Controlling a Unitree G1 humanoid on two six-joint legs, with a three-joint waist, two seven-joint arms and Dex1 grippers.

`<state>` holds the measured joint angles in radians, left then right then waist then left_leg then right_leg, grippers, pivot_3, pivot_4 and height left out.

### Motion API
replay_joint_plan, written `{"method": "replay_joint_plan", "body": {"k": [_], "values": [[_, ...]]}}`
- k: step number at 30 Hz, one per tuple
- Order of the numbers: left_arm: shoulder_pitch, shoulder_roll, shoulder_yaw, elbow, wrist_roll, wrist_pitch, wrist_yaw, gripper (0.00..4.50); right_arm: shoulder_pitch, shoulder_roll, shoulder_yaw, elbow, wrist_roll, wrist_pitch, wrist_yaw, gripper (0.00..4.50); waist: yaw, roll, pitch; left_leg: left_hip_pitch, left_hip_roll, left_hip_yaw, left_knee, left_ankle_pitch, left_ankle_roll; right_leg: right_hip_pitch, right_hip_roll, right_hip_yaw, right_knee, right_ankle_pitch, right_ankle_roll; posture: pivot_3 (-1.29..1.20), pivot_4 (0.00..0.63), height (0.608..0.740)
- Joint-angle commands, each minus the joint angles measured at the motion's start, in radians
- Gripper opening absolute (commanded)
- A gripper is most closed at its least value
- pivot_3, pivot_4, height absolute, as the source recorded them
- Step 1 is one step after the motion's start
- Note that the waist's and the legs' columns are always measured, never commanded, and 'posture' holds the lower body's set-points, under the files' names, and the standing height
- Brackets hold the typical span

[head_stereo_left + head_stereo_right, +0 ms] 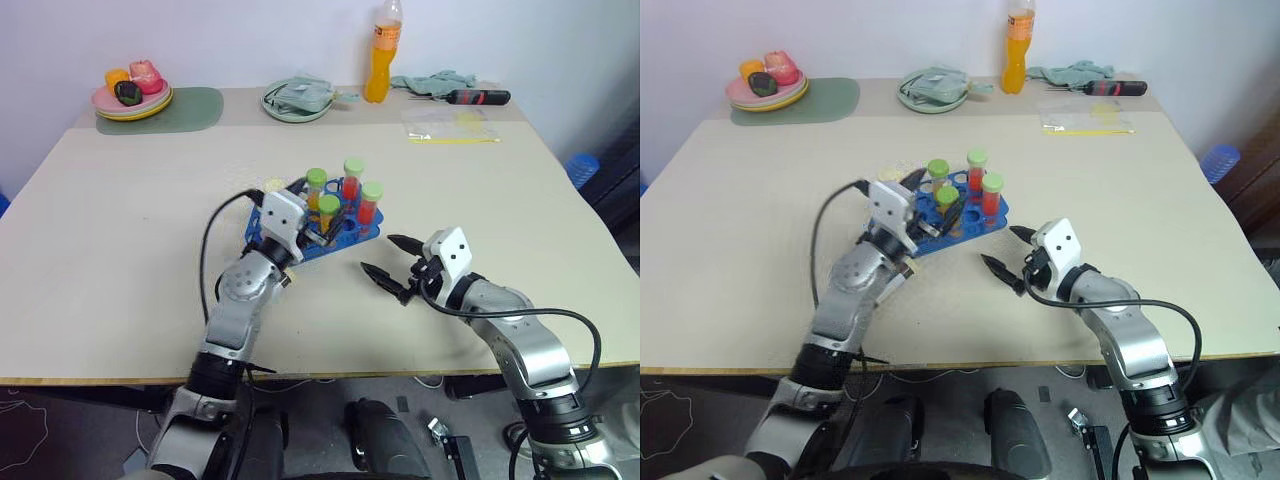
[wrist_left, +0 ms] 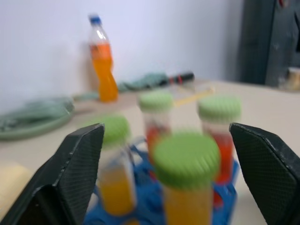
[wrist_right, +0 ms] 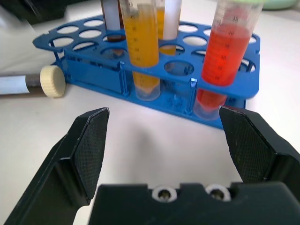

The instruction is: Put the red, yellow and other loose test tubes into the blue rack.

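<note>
left claw (image 1: 322,226) wide, over blue rack (image 1: 345,235) | right claw (image 1: 390,262) wide, beside rack

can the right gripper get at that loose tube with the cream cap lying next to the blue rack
Probably. The cream-capped tube lies on the same side of the blue rack as the open right gripper, with the left gripper over the rack too.

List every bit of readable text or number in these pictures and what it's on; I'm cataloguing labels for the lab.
"10": a graduation mark on the red test tube in the blue rack; the other marks there are too small.
Graduations on the yellow test tube: too small to read.
Orange drink bottle: no readable label.
Plastic sleeve of papers: print too small.
</note>
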<state>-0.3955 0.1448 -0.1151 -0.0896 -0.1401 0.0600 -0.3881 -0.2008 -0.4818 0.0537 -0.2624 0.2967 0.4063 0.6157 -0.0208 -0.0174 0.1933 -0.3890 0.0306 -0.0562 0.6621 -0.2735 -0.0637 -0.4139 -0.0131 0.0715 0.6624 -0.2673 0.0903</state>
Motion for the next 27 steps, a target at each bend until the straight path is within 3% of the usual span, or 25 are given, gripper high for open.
{"method": "replay_joint_plan", "body": {"k": [1,7,10,11,14,17,20,27], "values": [[0.039,0.128,0.104,-0.299,-0.159,0.237,-0.063,4.44,-0.013,0.002,-0.006,-0.026,0.005,-0.019,0.015,4.16,-0.004,0.000,0.000,0.000,0.000,0.000,0.000,0.000,0.000,-0.001,0.000,0.000,0.000,0.000,0.000,0.00,0.150,0.740],[0.100,0.396,0.278,-0.596,-0.493,0.715,-0.086,4.44,-0.032,-0.001,-0.004,0.019,-0.002,-0.041,0.042,4.16,0.003,0.000,0.001,-0.001,0.001,0.000,0.000,0.000,0.000,0.000,0.000,0.000,-0.001,0.000,0.000,0.00,0.150,0.740],[0.116,0.686,0.239,-0.741,-0.546,1.062,-0.109,4.44,-0.056,-0.011,0.002,0.050,-0.006,-0.053,0.069,4.16,-0.003,-0.002,0.002,-0.001,0.001,-0.001,0.000,0.000,0.000,-0.001,0.001,-0.001,0.000,0.000,0.000,0.00,0.150,0.740],[0.093,0.731,0.232,-0.756,-0.567,1.163,-0.087,4.44,-0.065,-0.017,0.006,0.057,-0.008,-0.056,0.080,4.16,-0.004,0.000,0.003,-0.001,0.001,-0.001,0.000,0.000,0.000,0.000,0.001,-0.001,-0.001,-0.001,-0.001,0.00,0.150,0.740],[-0.079,0.744,0.206,-0.683,-0.682,1.463,-0.080,4.44,-0.079,-0.077,0.024,0.041,0.015,-0.037,0.180,4.16,0.002,0.000,0.003,0.000,0.001,-0.001,-0.001,0.000,0.000,0.000,0.000,-0.001,-0.001,-0.001,0.000,0.00,0.150,0.740],[-0.215,0.874,0.041,-0.624,-0.763,1.554,-0.092,4.44,-0.090,-0.156,0.022,-0.009,0.058,-0.006,0.289,4.16,0.000,-0.002,0.004,-0.001,0.001,-0.001,0.001,0.000,0.000,0.000,0.000,-0.002,-0.001,-0.001,0.000,0.00,0.150,0.740],[-0.292,0.897,-0.061,-0.576,-0.810,1.554,-0.052,4.44,-0.118,-0.191,0.010,-0.033,0.087,0.018,0.326,4.16,-0.008,-0.002,0.004,-0.001,0.001,-0.001,-0.002,-0.001,0.001,0.000,0.000,-0.002,-0.003,-0.001,0.000,0.00,0.150,0.740],[-0.363,0.712,-0.194,-0.379,-0.882,1.554,0.203,4.44,-0.095,-0.213,0.015,-0.132,0.110,0.052,0.342,4.16,-0.015,-0.002,0.004,-0.002,0.001,-0.002,-0.001,-0.001,0.001,0.000,0.000,-0.002,-0.003,-0.001,0.000,0.00,0.150,0.740]]}}
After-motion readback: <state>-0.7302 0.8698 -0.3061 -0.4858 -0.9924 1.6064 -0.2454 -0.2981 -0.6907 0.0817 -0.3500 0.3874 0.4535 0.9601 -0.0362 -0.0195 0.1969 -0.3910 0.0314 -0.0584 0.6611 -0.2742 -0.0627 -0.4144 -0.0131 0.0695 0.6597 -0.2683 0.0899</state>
